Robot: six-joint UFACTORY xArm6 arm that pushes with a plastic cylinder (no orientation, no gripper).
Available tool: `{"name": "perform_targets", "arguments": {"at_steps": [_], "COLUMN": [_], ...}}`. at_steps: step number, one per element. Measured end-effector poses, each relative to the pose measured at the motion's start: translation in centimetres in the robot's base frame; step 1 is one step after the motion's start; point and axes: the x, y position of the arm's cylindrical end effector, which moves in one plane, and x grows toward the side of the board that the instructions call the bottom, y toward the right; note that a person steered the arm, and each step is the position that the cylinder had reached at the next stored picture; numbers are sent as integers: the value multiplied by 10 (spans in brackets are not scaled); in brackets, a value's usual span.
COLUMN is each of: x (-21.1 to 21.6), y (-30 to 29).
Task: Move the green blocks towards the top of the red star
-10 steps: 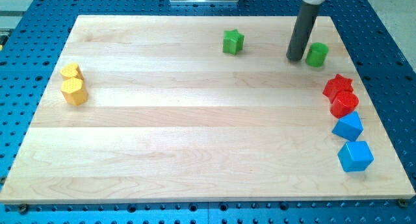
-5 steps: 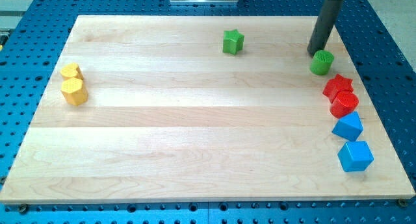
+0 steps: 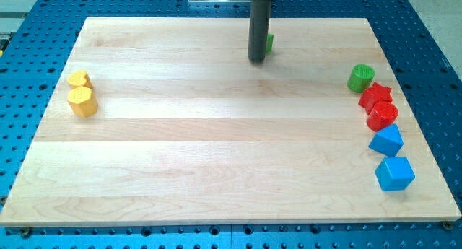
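about half the job looks done. the green cylinder [image 3: 361, 78] sits at roughly 11 o'clock of the red star [image 3: 375, 96], just beside it or touching its upper edge, which i judge to be where it belongs. the green star [image 3: 268, 42] is not there yet: it lies near the view's top, well apart from the red star, off toward its 10 o'clock, and it has to cross the open board [image 3: 216, 133] toward the view's right.

my tip [image 3: 256, 60] rests on the board at the green star's 8 o'clock, touching it or just beside it; the rod covers most of that block, so only a sliver of green shows at the rod's right side and its star shape can hardly be made out here. there is no pincer on this arm, only the rod, so it has hold of nothing.

the green cylinder is a short upright drum, bright green, with its round top face showing. below the red star sits a red cylinder [image 3: 382, 116], touching it.
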Motion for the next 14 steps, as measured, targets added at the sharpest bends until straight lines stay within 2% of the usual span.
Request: {"name": "perform_targets", "arguments": {"at_steps": [1, 2, 3, 4, 5, 6, 7, 8, 9, 11, 13, 14], "x": [-32, -37, -11, -13, -19, -20, -54, -38, 5, 18, 57, 128], "y": [-42, -8, 98, 93, 148, 151, 180, 173, 166, 162, 72, -14]}}
